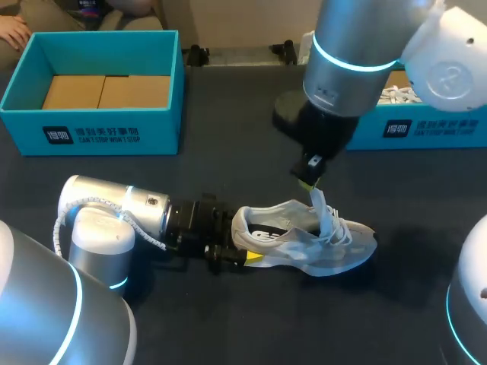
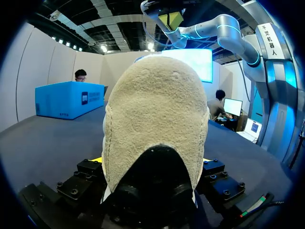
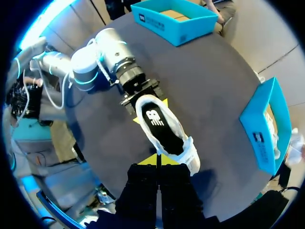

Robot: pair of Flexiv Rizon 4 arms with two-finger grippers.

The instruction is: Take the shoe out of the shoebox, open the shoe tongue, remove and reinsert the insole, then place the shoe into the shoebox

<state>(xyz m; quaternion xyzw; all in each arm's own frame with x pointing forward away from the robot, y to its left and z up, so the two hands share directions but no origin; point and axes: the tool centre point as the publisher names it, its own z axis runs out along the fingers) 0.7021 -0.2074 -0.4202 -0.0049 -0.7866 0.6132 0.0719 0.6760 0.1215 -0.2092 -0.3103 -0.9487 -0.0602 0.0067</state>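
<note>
Dark tabletop (image 1: pixel 228 167): my left gripper (image 1: pixel 232 249) clamps the white mesh sneaker (image 1: pixel 304 243) at its stiffer-looking heel (image 1: pixel 239 222); right gripper (image 1: pixel 310 181) pinches the floppy-looking tongue (image 1: pixel 318 202).

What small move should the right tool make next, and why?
Probably the right tool should draw the tongue a little higher and toward the toe. It pinches the tongue above the shoe, the left tool clamps the heel on the table, and the insole lies inside.
</note>
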